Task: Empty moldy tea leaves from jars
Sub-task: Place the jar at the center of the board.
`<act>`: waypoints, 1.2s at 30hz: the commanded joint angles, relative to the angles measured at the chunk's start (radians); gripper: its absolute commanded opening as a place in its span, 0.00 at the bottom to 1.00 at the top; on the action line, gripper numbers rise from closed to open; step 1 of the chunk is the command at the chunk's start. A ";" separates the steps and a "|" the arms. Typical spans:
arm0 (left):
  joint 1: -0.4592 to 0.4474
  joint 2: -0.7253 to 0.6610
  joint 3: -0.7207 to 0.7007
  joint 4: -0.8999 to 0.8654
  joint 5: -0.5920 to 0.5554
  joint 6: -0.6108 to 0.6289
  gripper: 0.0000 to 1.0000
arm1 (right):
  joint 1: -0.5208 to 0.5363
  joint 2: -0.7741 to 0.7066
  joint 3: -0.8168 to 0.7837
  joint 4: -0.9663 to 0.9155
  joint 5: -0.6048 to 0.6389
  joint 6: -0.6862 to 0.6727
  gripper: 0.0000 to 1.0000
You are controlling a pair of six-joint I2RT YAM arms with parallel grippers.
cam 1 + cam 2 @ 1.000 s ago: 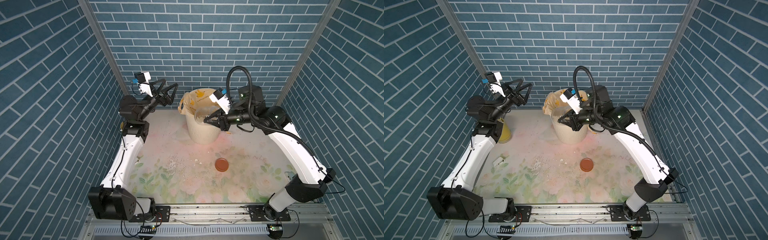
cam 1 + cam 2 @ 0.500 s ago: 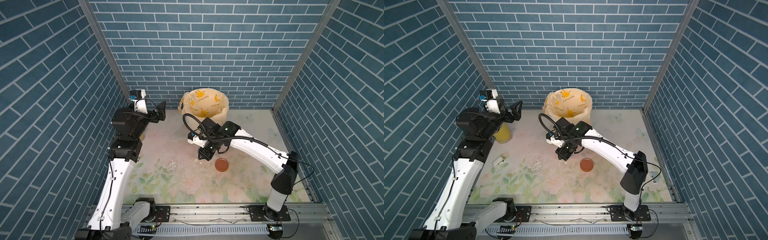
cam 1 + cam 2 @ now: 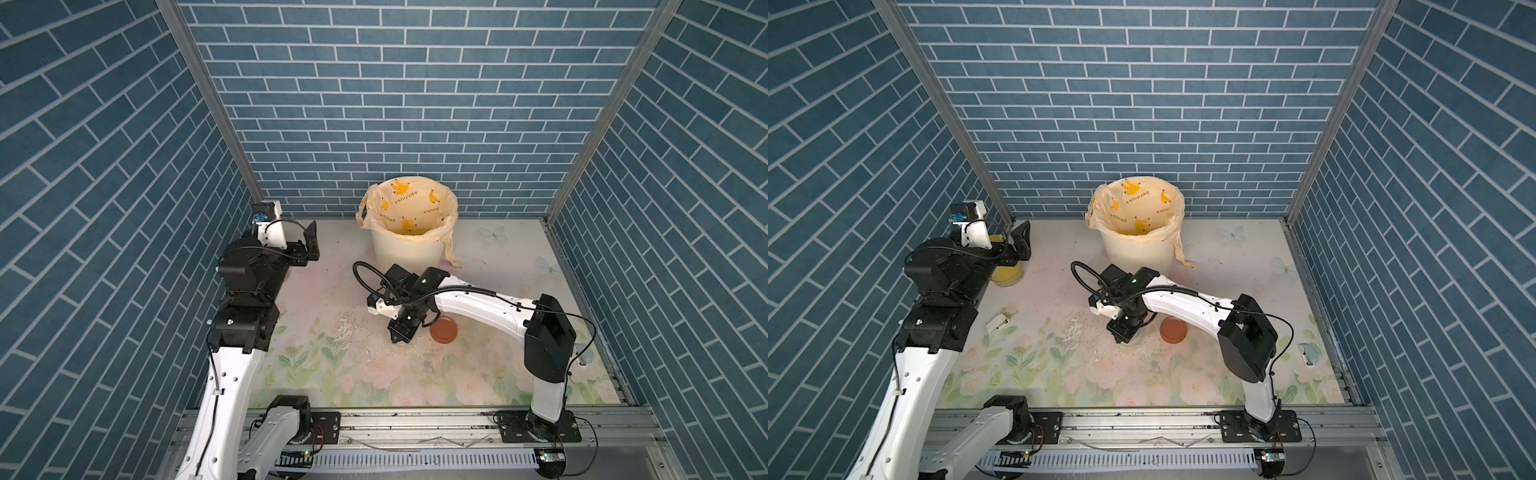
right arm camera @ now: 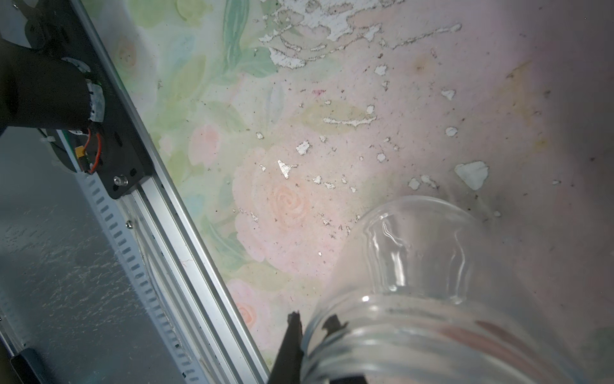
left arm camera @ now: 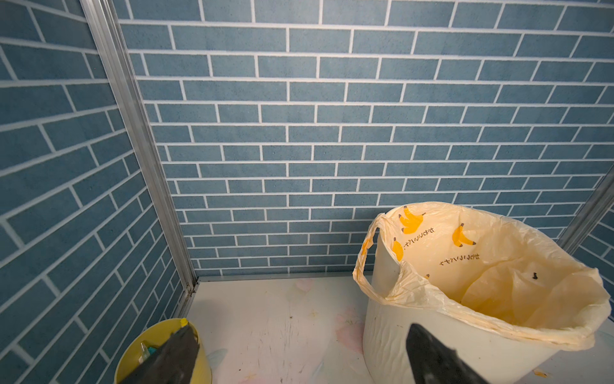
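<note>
- The right gripper (image 3: pixel 401 332) is down low over the middle of the floral mat (image 3: pixel 332 374). It's clamped tight on the threaded neck of the clear glass jar (image 4: pixel 415 282).
- Can't tell if the jar is touching the mat or just above it.
- The reddish-brown lid (image 3: pixel 443 330) lies flat just right of the jar.
- The left gripper (image 5: pixel 299 345) is up at the far left over the yellow cup (image 3: pixel 1007 276), with its jaws wide apart and nothing in them.
- The cream bin (image 3: pixel 405 257) with the banana liner stands far centre.

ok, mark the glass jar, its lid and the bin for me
glass jar (image 4: pixel 422 252), right wrist view, on its clear body.
reddish-brown lid (image 3: pixel 443 330), in a top view, centre of its flat top.
cream bin (image 3: pixel 399 254), in a top view, on its outer wall.
</note>
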 commanded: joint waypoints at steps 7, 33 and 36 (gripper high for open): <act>0.005 -0.028 -0.041 -0.031 -0.042 0.016 0.99 | 0.000 0.066 0.012 0.033 -0.017 0.007 0.26; 0.005 -0.098 -0.255 0.158 -0.166 0.018 0.99 | -0.042 -0.345 -0.023 0.183 0.178 -0.022 0.99; 0.005 -0.121 -0.393 0.288 -0.222 0.022 0.99 | -0.225 -0.527 -0.152 0.310 0.166 0.043 0.99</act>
